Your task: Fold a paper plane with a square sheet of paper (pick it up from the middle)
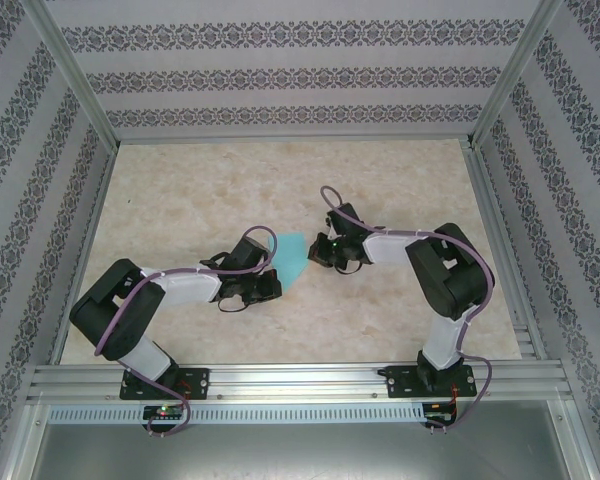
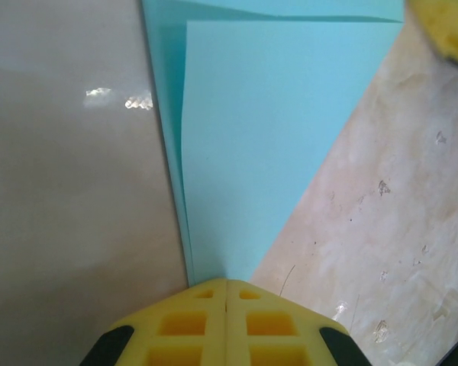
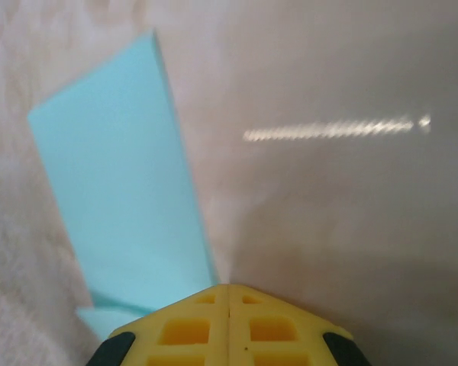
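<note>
left gripper (image 2: 227,284) — jaws together at tip of folded sheet of paper (image 2: 275,137), long axis to 12 o'clock | right gripper (image 3: 229,288) — together, sheet at 11 o'clock | pinched or pressed: cannot tell | middle of table (image 1: 200,190), arms equally near

**Inspector:** What enclosed the station?

**Assistant:** Walls (image 1: 280,80) papered in grey-and-white ornamental bands stood on three sides, framed by aluminium posts (image 1: 72,72).

**Inspector:** And the worktop (image 1: 180,190)?

**Assistant:** Beige and marbled, with small dark specks and scuffs. A slotted aluminium rail (image 1: 300,378) ran along its near edge. Lighting was even, and a bright glare streak (image 3: 328,130) showed on the glossy surface.
</note>
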Available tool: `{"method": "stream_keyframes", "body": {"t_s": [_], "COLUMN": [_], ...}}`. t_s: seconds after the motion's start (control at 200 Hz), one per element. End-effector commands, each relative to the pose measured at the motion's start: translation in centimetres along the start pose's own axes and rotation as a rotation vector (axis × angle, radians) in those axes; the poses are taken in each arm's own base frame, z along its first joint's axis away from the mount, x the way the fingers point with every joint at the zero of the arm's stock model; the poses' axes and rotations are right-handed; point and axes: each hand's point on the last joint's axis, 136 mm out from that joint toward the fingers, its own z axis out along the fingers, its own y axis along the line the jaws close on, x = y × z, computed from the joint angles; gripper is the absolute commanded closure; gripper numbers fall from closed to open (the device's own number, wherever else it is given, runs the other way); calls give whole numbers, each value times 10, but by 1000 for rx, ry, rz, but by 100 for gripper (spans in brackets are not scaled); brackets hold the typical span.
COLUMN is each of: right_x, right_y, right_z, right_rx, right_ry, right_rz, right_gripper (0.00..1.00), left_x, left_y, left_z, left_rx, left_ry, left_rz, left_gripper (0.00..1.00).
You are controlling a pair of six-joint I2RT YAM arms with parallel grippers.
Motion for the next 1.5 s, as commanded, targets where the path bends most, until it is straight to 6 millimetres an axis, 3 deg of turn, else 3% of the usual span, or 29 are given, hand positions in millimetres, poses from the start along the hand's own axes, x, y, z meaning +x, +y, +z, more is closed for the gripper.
{"method": "stream_keyframes", "body": {"t_s": [0.0,0.115,0.255,0.425,0.604,0.804,0.979,1.024,1.114,1.314,1.494], "right_x": [-20,-13,18,53,68,62,33,27,19,18,40], "right_y": [-13,19,50,61,69,47,-10,-17,-6,49,62], "right_z": [-6,-25,-39,-21,4,19,11,6,-5,-28,-15], "right_rx": [81,-9,-100,-141,-154,-83,89,99,80,-45,-93], "right_ry": [-73,-99,-85,2,82,90,26,13,-31,-108,-43], "right_rz": [-40,-106,-166,-169,-174,-135,-19,18,14,-98,-124], "right_gripper": [100,100,100,100,100,100,100,100,100,100,100], "left_x": [40,38,35,33,33,34,35,34,33,32,30], "left_y": [56,52,48,46,45,47,48,47,45,43,40], "left_z": [2,1,2,1,2,3,2,2,2,2,2], "left_rx": [-195,-186,-179,-173,-171,-178,-182,-178,-173,-167,-163], "left_ry": [113,107,100,99,98,104,106,105,103,102,98], "left_rz": [-65,-60,-56,-52,-50,-55,-53,-49,-46,-41,-36], "left_gripper": [100,100,100,100,100,100,100,100,100,100,100]}}
